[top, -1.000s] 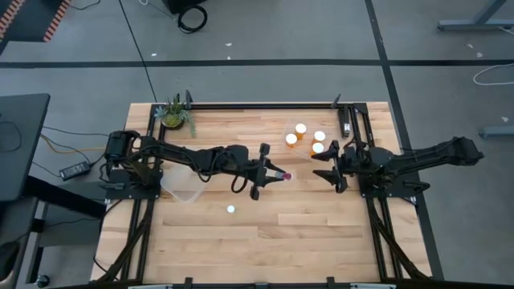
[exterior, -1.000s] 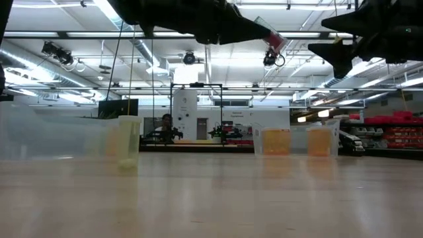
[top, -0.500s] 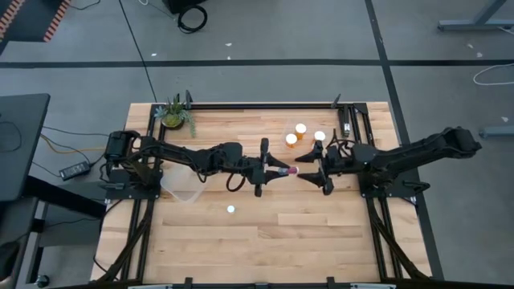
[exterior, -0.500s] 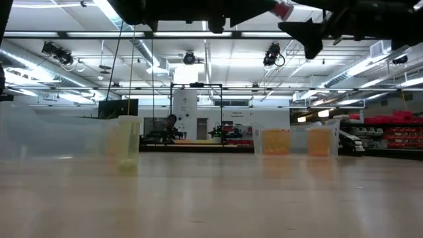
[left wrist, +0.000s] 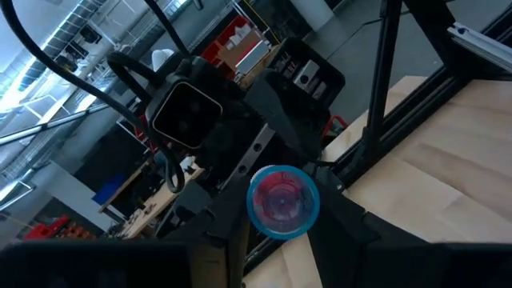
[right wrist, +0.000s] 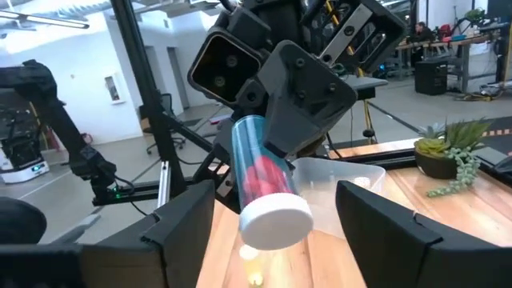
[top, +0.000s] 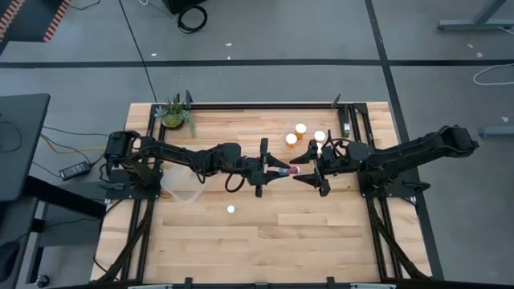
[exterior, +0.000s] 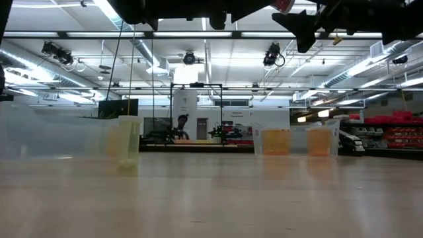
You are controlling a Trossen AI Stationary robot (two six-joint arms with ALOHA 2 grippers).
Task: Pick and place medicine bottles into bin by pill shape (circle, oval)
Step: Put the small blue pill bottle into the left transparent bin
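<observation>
- High view: a clear bottle (top: 291,170) with red pills and a white cap is held aloft, clamped in the left gripper (top: 277,170), near the orange bottles (top: 291,140).
- Its cap end is flanked by the right gripper (top: 303,171), whose jaws are spread, not yet touching it.

Bare pale wooden surface (top: 265,233) lies open along the near edge. White-capped orange translucent bottles (top: 300,133) crowd the far-right part; a green potted plant (top: 175,115) occupies the far-left corner.
</observation>
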